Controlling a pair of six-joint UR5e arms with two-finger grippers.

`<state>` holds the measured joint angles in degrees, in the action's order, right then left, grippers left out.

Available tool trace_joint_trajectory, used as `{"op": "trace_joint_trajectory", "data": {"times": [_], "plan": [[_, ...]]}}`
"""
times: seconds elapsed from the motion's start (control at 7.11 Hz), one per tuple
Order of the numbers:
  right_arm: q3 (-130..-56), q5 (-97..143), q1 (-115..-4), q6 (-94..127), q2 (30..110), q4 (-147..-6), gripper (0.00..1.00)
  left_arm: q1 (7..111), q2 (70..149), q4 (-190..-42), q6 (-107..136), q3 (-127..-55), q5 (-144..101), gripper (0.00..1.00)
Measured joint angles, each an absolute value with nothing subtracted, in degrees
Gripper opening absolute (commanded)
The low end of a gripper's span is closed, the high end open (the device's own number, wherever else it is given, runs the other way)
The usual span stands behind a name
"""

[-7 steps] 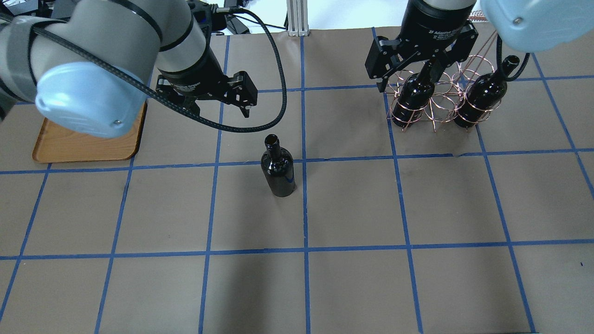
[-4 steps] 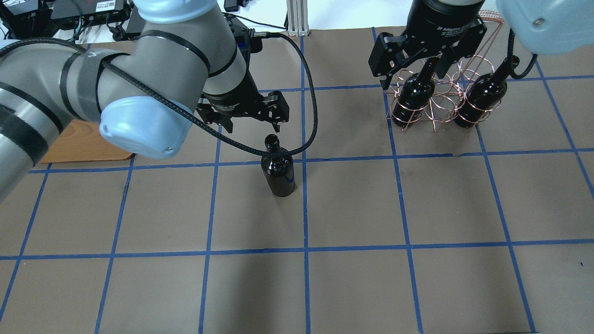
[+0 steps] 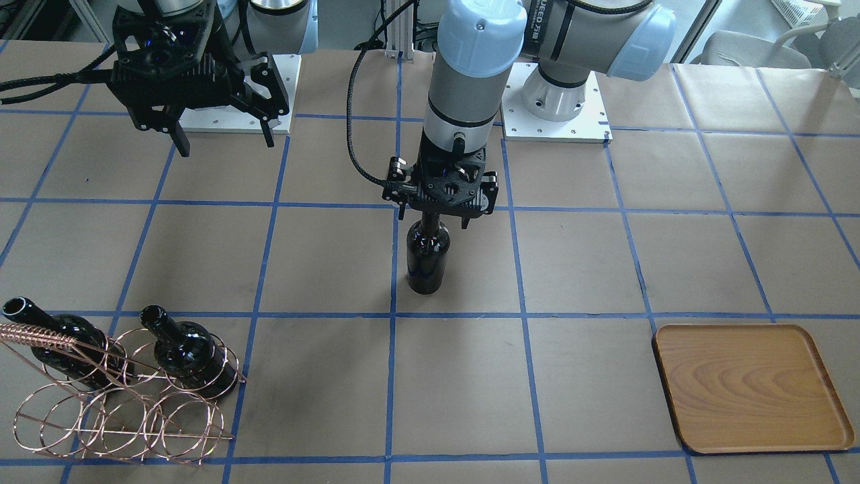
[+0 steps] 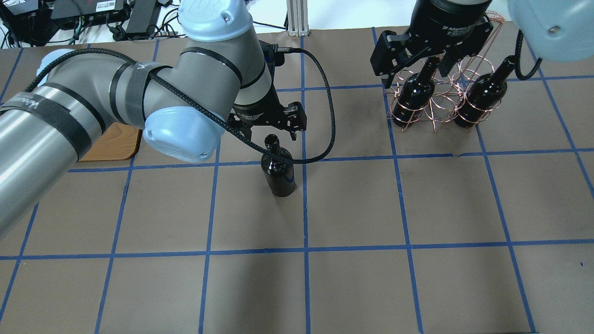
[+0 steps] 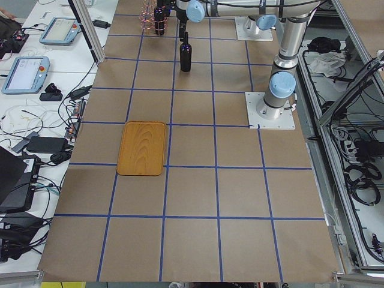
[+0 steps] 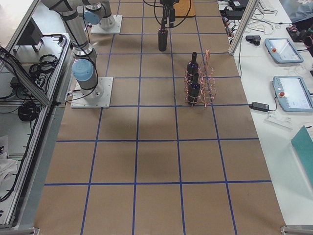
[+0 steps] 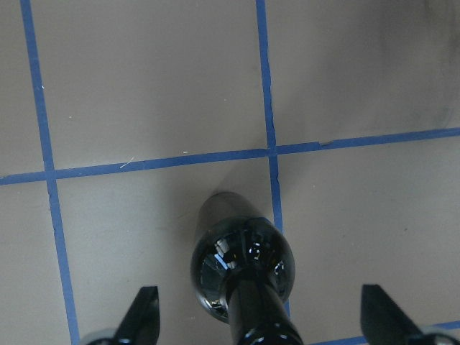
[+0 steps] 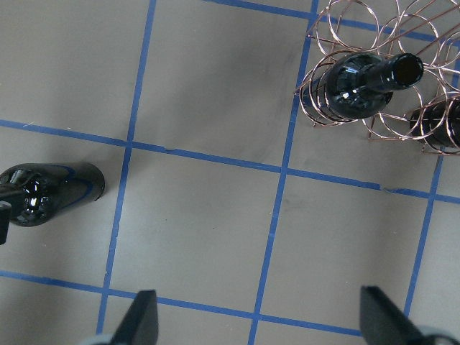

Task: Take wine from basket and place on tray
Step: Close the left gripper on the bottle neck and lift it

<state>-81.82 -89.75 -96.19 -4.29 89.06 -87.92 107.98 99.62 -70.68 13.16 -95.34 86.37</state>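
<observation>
One wine bottle (image 4: 277,172) stands upright on the table's middle, also seen in the front view (image 3: 428,259). My left gripper (image 4: 271,133) hangs right over its mouth, open. In the left wrist view its fingertips (image 7: 144,310) stand wide on either side of the neck (image 7: 253,316) without touching it. My right gripper (image 4: 415,74) is open and empty above bare table beside the copper wire basket (image 4: 436,109). Two more bottles (image 4: 412,97) (image 4: 482,98) lean in its hoops. The wooden tray (image 3: 749,386) lies bare at the left.
In the overhead view my left arm covers most of the tray (image 4: 113,146). The basket's twisted handle (image 3: 33,334) sticks up beside one of the bottles. Blue tape lines cross the brown table cover.
My left arm has swung right from over the table between the tray and the bottle to above the standing bottle, still open. The right gripper has stayed over bare table beside the basket, shifting only slightly.
</observation>
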Motion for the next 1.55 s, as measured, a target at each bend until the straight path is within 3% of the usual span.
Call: {"op": "trace_joint_trajectory", "data": {"times": [0.14, 0.28, 0.56, 0.7, 0.84, 0.99, 1.55], "plan": [[-81.8, -89.8, -96.2, -4.3, 89.1, -87.8, 1.00, 108.0, 100.2, -70.8, 13.1, -95.4, 86.4, 0.78], [-81.8, -90.0, -96.2, -4.4, 89.1, -87.6, 1.00, 108.0, 100.6, -71.0, 12.9, -95.4, 86.5, 0.64], [-81.8, -90.0, -96.2, -4.4, 89.2, -87.5, 1.00, 108.0, 100.8, -71.5, 12.8, -95.4, 86.7, 0.63], [-81.8, -89.9, -96.2, -4.4, 89.2, -87.5, 1.00, 108.0, 100.7, -71.9, 12.8, -95.4, 86.9, 0.57], [-81.9, -89.7, -96.2, -4.4, 89.2, -87.6, 1.00, 107.9, 100.7, -72.3, 12.8, -95.4, 86.9, 0.38], [-81.9, -89.6, -96.2, -4.4, 89.2, -87.6, 1.00, 107.9, 100.7, -72.4, 12.8, -95.4, 86.9, 0.00], [-82.0, -89.6, -96.2, -4.3, 89.1, -87.7, 1.00, 107.8, 100.7, -72.6, 12.5, -94.5, 87.0, 0.00]]}}
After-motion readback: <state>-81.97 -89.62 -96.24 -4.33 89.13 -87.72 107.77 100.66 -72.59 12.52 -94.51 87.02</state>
